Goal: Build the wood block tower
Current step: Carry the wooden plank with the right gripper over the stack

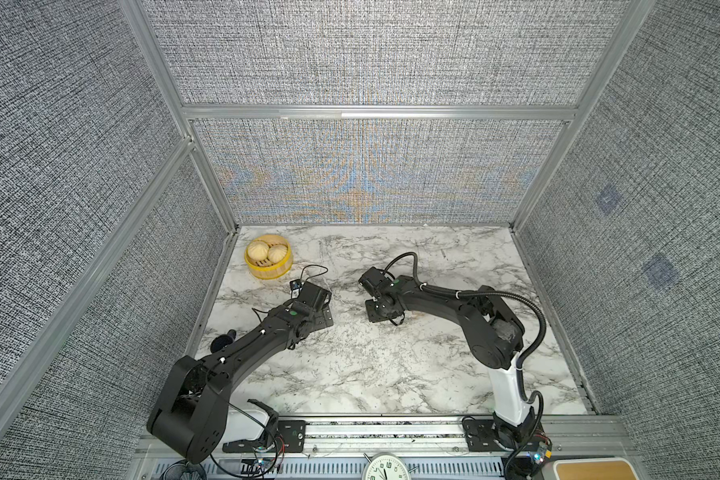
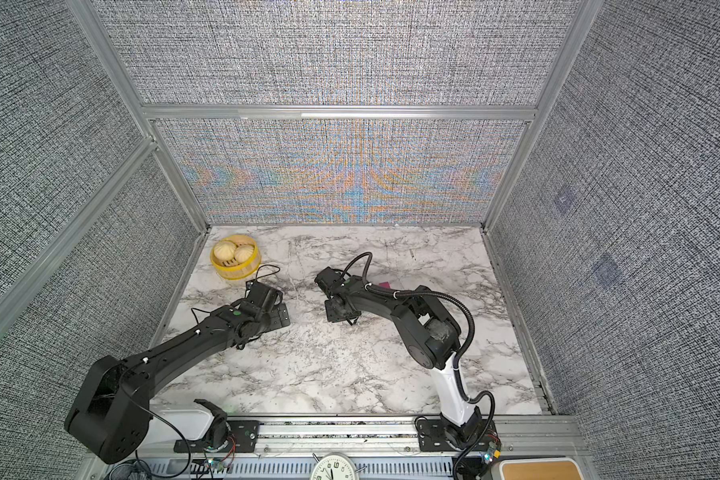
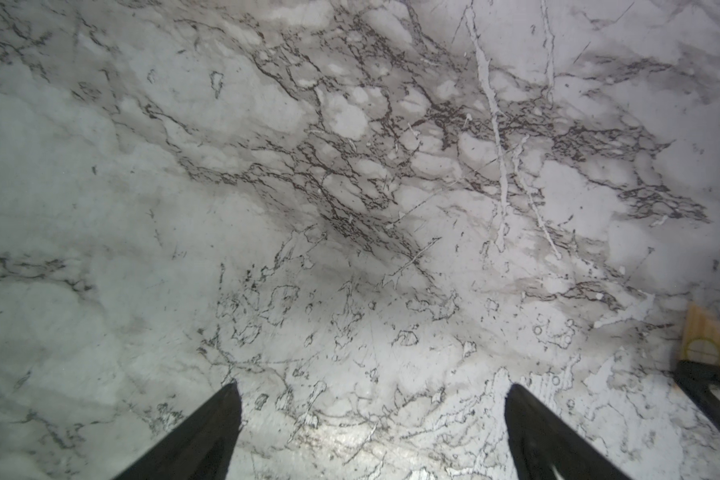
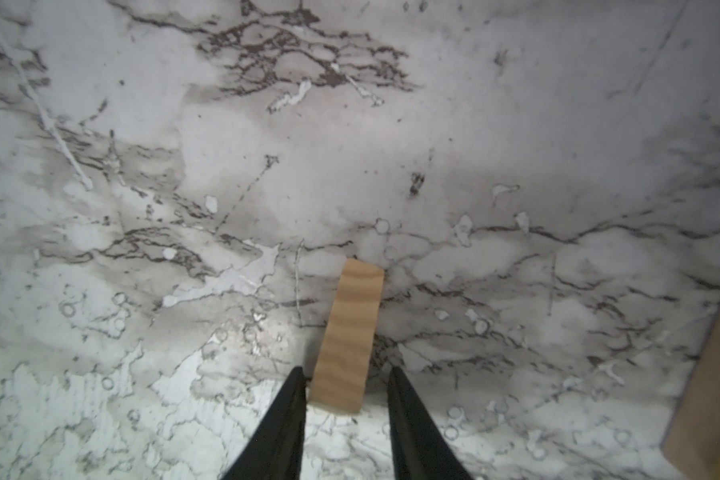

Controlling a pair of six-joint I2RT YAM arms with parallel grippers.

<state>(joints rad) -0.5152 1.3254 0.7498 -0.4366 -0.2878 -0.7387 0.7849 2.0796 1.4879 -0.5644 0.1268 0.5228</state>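
A tan wood bar (image 4: 354, 328) lies flat on the marble table (image 4: 474, 145). My right gripper (image 4: 346, 370) straddles its near end; one finger touches the bar's side and the other stands a little off it, so the jaws are open. Another tan wood block (image 4: 711, 395) shows at the edge of the right wrist view. My left gripper (image 3: 373, 385) hangs wide open over bare marble, with a tan block (image 3: 707, 336) off to its side. A magenta block (image 2: 384, 285) peeks out behind the right arm in a top view. No tower is in view.
A yellow bamboo steamer (image 1: 269, 270) with buns stands at the back left corner. A dark mug (image 1: 225, 338) sits by the left wall beside the left arm. Fabric walls close in three sides of the table.
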